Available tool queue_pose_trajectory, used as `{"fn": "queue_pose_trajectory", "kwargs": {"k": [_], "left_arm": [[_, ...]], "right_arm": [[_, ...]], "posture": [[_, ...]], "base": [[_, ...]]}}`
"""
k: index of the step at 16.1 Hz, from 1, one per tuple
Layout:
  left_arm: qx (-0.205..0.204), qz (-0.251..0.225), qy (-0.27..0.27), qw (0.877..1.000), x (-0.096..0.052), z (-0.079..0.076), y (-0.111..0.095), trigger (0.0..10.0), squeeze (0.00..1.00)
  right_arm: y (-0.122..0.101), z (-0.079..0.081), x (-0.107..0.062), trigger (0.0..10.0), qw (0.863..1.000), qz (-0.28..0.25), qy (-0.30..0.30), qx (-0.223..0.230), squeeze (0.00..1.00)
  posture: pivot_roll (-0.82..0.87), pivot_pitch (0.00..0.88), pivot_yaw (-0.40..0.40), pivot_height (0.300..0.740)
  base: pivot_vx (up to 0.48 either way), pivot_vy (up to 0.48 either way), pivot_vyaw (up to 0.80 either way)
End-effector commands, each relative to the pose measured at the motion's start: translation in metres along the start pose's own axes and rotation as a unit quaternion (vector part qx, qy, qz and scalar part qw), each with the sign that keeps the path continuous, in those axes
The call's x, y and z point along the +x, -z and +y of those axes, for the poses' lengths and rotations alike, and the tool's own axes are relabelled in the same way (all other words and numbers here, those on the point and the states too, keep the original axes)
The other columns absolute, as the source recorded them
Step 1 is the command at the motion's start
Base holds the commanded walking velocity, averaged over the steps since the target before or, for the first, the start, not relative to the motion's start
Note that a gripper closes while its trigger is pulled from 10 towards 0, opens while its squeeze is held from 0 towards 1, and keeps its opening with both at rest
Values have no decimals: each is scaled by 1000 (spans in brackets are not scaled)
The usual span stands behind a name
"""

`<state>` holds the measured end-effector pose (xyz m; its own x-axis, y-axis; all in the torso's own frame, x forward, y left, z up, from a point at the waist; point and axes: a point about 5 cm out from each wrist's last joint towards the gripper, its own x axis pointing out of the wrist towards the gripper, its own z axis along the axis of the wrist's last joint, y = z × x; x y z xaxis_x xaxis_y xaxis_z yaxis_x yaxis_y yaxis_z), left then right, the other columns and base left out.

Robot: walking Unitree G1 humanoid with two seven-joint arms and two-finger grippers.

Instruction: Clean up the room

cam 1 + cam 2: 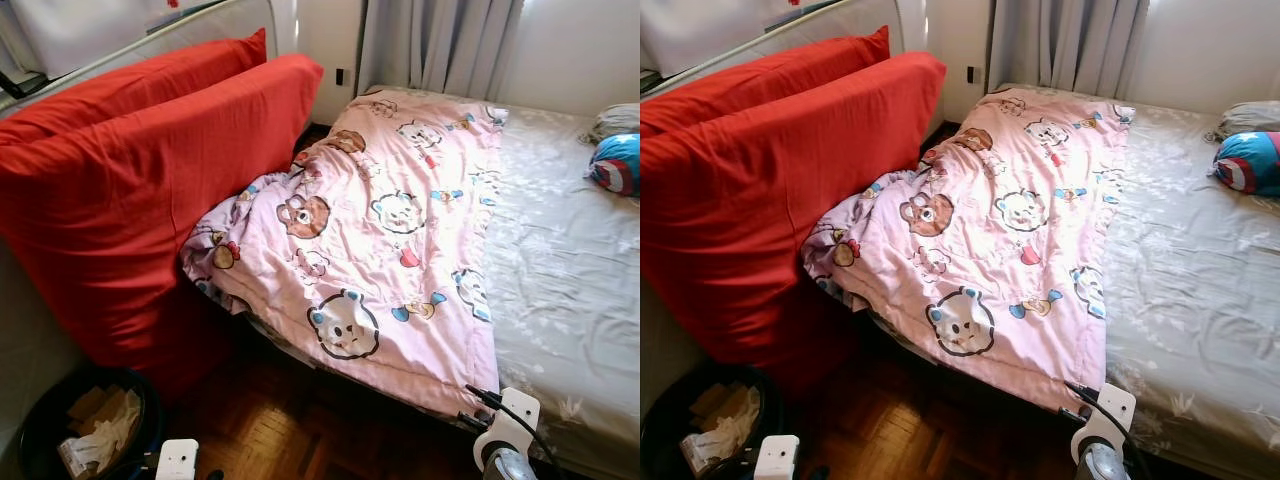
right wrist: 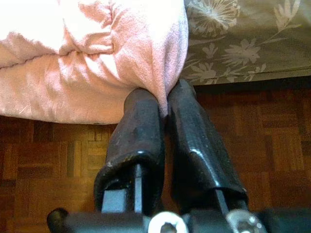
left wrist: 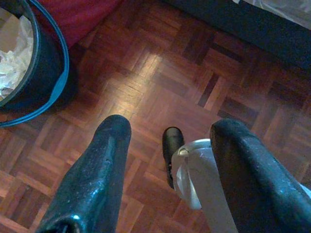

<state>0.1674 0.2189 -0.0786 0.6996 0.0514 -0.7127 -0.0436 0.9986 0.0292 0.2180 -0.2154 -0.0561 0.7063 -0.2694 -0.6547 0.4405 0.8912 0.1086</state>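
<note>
A pink quilt [image 1: 380, 240] printed with cartoon bears lies spread over the left half of the bed, its left edge bunched against the red cushions. In the right wrist view my right gripper [image 2: 165, 99] is shut on the quilt's near corner [image 2: 160, 73], which hangs over the bed's edge well above the floor. The right wrist [image 1: 505, 430] shows at that corner in the eye views. My left gripper [image 3: 172, 128] hangs open over the parquet floor with nothing between its fingers.
Two big red cushions [image 1: 140, 190] lean against the wall left of the bed. A black bin [image 1: 40, 420] with crumpled paper stands below them. The grey flowered sheet [image 1: 570, 260] is bare on the right, with a blue pillow [image 1: 615, 162] at the far right. Curtains [image 1: 440, 40] hang behind.
</note>
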Motion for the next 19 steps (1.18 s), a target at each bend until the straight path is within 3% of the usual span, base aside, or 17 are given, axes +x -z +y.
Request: {"fn": "queue_pose_trajectory", "kwargs": {"k": [1,3,4,5,6,13,14,15,16,19], "left_arm": [[0,9,-1,1000,-2,0,6,10000,0],[1,10,-1,1000,-2,-1,7,10000,0],[2,11,-1,1000,-2,-1,7,10000,0],[3,11,-1,1000,-2,-1,8,10000,0],[3,12,-1,1000,-2,-1,8,10000,0],[7,13,2,1000,-1,-4,7,10000,0],[7,13,2,1000,-1,-4,6,10000,0],[7,12,3,1000,-1,-4,6,10000,0],[7,11,4,1000,-1,-4,5,10000,0],[8,14,5,1000,0,-5,4,10000,0]], "right_arm": [[6,-5,-1,10000,1000,14,8,-2,0],[6,-5,-1,10000,1000,15,5,0,12],[6,-5,-1,10000,1000,14,5,1,522],[6,-5,-1,10000,1000,14,4,0,839],[5,-5,-1,10000,1000,14,4,0,902],[10,-10,-2,10000,999,24,16,14,882],[11,-10,-2,10000,999,26,17,14,831],[13,-12,-3,10000,999,31,17,13,153],[18,-11,-4,10000,999,39,11,11,0],[36,-5,-10,10000,996,75,-34,-32,0]], "posture": [[51,67,-12,740],[52,67,-13,740],[54,67,-13,740],[54,67,-14,740],[53,66,-14,740],[51,53,-13,740],[52,51,-13,740],[51,48,-13,740],[46,47,-12,740],[34,45,-10,740]], "base": [[0,0,0],[0,0,0],[0,0,0],[0,0,0],[0,0,0],[0,0,0],[0,0,0],[0,0,0],[0,0,0],[0,0,0]]}}
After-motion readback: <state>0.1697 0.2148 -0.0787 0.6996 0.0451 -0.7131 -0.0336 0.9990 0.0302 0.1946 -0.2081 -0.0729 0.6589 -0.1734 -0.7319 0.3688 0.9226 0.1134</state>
